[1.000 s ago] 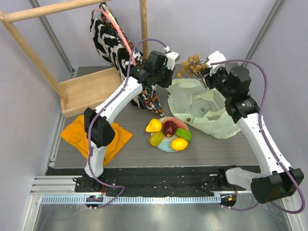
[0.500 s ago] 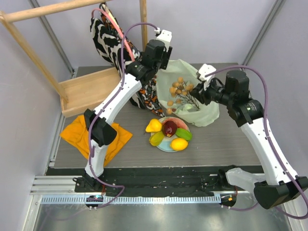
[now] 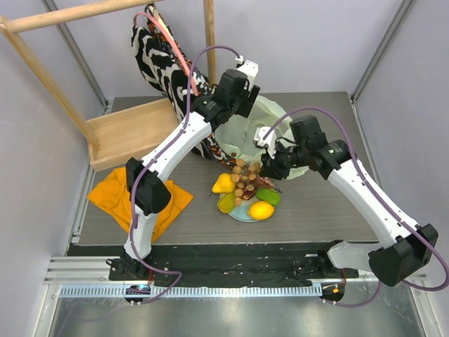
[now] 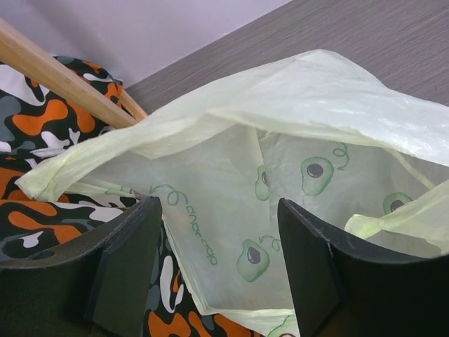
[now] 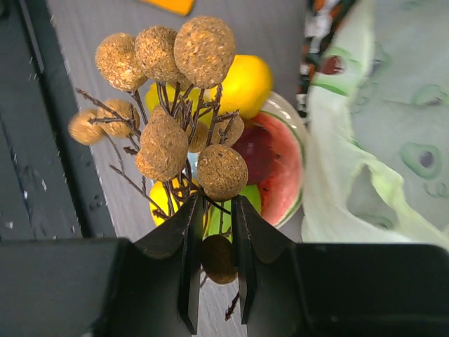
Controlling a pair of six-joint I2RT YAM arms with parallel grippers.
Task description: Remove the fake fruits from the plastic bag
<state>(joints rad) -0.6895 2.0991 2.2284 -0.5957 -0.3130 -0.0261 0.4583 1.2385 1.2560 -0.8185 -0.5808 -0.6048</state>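
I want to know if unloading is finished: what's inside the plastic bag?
The left wrist view looks into the bag: only its avocado-printed lining shows, no fruit. Folds hide the rest. The grape bunch is outside, in the right gripper.

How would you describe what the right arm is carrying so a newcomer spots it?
Find the round plate at the middle of the table. Hanging just over it, pinched by its stems in the right hand, is the grape bunch: dull brownish cork-like balls on thin dark twigs. The fruits on the plate are smooth, glossy and brightly coloured.
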